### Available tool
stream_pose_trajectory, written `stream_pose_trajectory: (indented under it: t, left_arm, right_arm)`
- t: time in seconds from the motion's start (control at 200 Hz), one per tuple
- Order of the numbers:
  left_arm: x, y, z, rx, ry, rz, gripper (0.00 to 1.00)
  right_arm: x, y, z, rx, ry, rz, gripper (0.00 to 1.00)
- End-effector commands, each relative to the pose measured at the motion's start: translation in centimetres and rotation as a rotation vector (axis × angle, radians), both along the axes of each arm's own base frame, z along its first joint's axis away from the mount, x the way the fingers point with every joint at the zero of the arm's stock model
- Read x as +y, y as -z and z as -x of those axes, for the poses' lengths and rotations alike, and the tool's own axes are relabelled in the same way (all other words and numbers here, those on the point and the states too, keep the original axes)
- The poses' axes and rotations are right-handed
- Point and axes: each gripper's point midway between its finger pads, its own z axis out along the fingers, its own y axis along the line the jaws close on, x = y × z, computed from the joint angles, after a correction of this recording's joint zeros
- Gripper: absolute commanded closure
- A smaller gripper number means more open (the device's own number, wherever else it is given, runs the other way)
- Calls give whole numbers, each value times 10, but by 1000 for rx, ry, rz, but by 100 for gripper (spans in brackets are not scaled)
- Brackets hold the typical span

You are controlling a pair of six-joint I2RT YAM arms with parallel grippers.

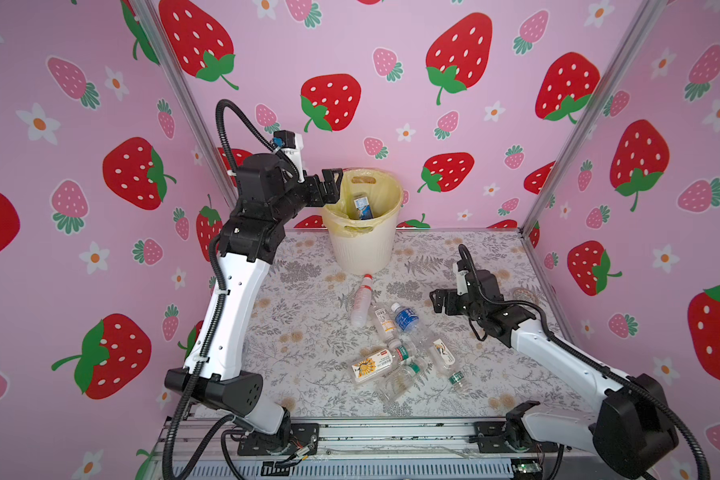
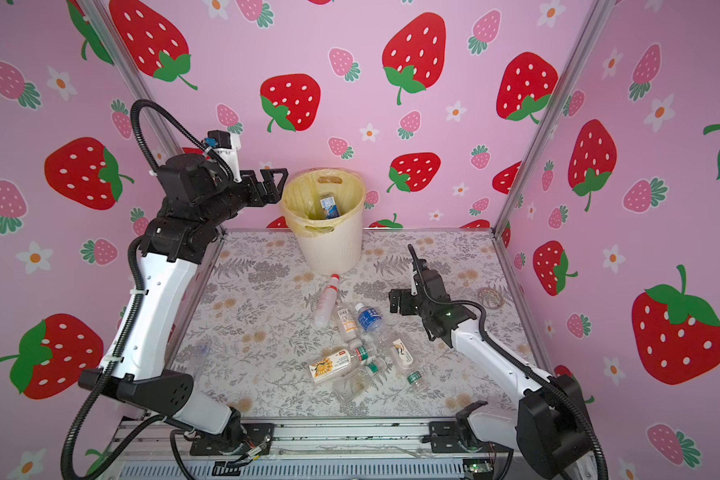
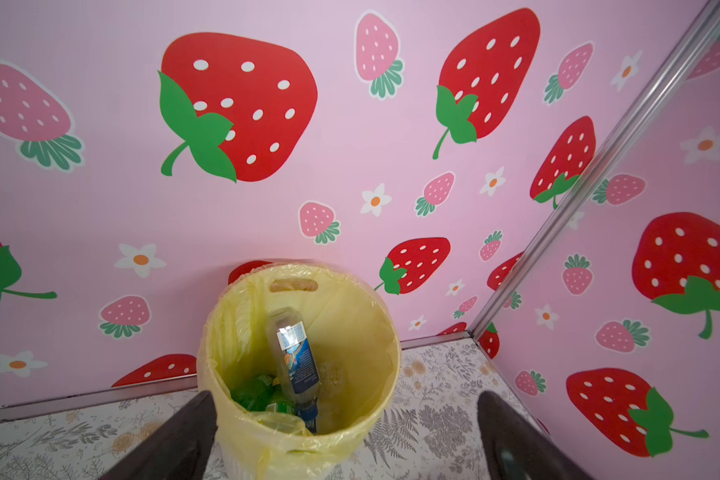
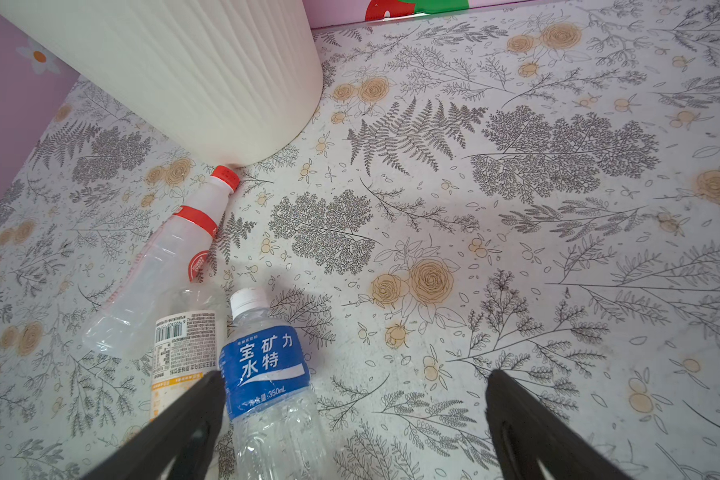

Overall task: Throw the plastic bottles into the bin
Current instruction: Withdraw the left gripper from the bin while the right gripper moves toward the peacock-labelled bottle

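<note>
My L hand (image 1: 333, 185) open at bin (image 1: 364, 249) rim, blue-label btl (image 1: 362, 206) inside; R hand (image 1: 435, 302) open too, nr btls (image 1: 371, 365) on table (image 1: 304, 332).

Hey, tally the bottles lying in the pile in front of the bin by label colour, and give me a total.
Red-label bottle: 1
White-and-orange-label bottle: 1
Blue-label bottle: 1
Sunflower-label bottle: 1
Bird-label bottle: 1
Green-label bottles: 3
Total: 8, though the clear bodies overlap and are hard to separate.
</note>
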Motion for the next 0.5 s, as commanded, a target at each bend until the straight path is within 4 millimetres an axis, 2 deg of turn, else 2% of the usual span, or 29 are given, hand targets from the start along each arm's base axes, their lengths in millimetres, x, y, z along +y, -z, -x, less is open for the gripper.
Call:
stream_pose_trajectory:
  t: [0.0, 0.305, 0.495]
  left_arm:
    - [-8, 49, -7, 97, 45, -40, 1]
    - [-5, 104, 16, 202, 65, -66, 1]
    - [-9, 156, 28, 328, 98, -61, 1]
  right_arm:
    - [-3, 0, -2, 18, 11, 21, 1]
    - [-6, 11, 10, 69, -6, 35, 1]
    - [-7, 18, 19, 97, -25, 34, 1]
